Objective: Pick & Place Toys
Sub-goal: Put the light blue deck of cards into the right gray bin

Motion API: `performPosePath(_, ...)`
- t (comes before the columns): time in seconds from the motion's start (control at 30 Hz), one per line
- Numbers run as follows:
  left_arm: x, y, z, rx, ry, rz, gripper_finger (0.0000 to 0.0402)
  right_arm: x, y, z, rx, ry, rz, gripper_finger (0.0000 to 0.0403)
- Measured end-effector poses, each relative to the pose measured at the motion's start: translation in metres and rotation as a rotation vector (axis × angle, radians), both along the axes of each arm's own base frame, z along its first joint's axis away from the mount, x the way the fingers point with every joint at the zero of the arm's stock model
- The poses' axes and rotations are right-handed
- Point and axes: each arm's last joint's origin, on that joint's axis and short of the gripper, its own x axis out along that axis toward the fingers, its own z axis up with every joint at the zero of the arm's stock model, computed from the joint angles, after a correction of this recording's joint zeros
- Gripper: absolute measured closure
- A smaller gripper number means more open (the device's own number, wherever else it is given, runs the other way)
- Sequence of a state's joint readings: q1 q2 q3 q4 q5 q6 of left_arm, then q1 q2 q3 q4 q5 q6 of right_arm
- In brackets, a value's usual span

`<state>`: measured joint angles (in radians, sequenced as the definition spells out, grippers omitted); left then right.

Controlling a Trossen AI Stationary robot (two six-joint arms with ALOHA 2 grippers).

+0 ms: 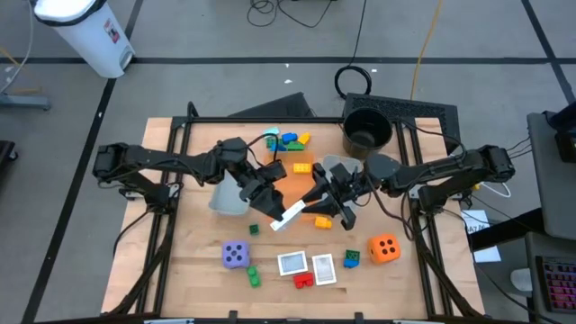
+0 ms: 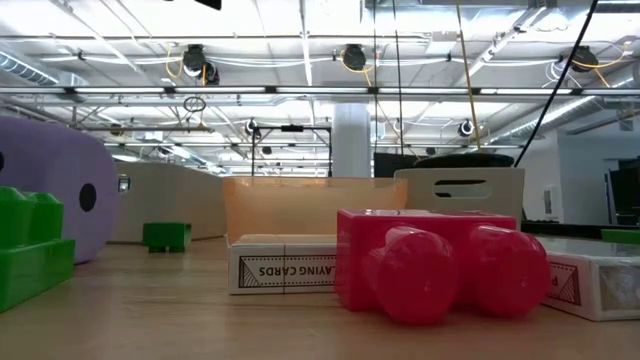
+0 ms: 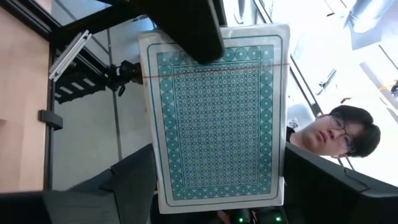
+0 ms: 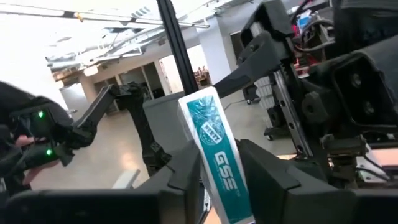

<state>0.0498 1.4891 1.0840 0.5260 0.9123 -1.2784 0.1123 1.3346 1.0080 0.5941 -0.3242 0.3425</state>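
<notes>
A whitish card box [image 1: 290, 216] with a teal patterned back [image 3: 217, 112] hangs above the table's middle, held by both grippers. My left gripper [image 1: 273, 202] comes at it from the table's left and my right gripper [image 1: 317, 203] from the right. On the table near the front lie a purple die [image 1: 236, 255], an orange die [image 1: 385, 248], two more card boxes [image 1: 292, 263] [image 1: 323, 268], a red brick [image 2: 430, 265] and a green brick [image 1: 254, 274]. A yellow brick [image 1: 322, 221] lies under the right gripper. My left gripper pinches the box's two long narrow sides [image 3: 149, 186] near one end, its fingers [image 3: 130, 183] level and square to the patterned back. The box is lifted clear of the table. My right gripper pinches the box's two broad faces at the other end, one finger [image 3: 186, 25] over the patterned back. In its own view the narrow printed side [image 4: 221, 168] stands between the fingers [image 4: 267, 174]. It reaches level from the table's right.
An orange tray [image 1: 297, 175] and a grey tray [image 1: 229, 198] sit under the arms. Several bricks [image 1: 290, 140] lie at the far edge beside a black bucket [image 1: 367, 130]. A person [image 3: 339, 134] shows beyond the table.
</notes>
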Motion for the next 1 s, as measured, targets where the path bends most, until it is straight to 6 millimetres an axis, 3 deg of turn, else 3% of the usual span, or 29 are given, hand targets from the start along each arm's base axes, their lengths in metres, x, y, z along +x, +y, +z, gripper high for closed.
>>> performPosePath(0.2, 0.0, 0.002, 0.001, 0.0, -0.011, 0.026, 0.0062, 0.0, 0.0, 0.0, 0.017, 0.01, 0.007, 0.0338)
performPosePath(0.43, -0.001, 0.025, 0.005, 0.001, -0.049, 0.106, 0.0046, 0.001, 0.0, -0.001, 0.028, 0.014, 0.002, 0.0337)
performPosePath(0.7, -0.009, 0.064, 0.013, 0.025, -0.133, 0.152, 0.0066, 0.001, -0.002, -0.004, 0.056, 0.06, -0.039, 0.0338)
performPosePath(1.0, -0.033, 0.103, 0.025, 0.102, -0.2, 0.199, 0.0112, -0.002, -0.023, -0.017, 0.082, 0.268, -0.179, 0.0338)
